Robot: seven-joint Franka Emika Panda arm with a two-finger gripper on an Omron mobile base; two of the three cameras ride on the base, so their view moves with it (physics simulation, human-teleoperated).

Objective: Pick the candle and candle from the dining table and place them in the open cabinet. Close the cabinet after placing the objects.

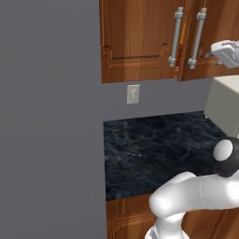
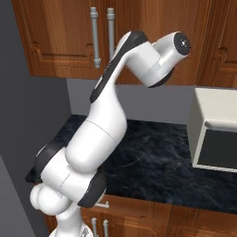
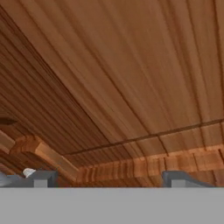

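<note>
Hand view: we see gripper spread wide, empty, tips close against cabinet door panel. Left base view: right door stands slightly ajar, orange sliver, probably the taper candle, in gap between steel bar handles. We judge door stiff, light on hinges; push flat panel near handle edge.

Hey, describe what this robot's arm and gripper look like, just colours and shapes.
The arm is made of glossy white, rounded, tube-like segments with black bands at the joints and a rounded white cap on one joint end. The white hand is a blocky, flatter piece. The gripper has two small, dark grey, squared finger tips. No cables are visible.
</note>
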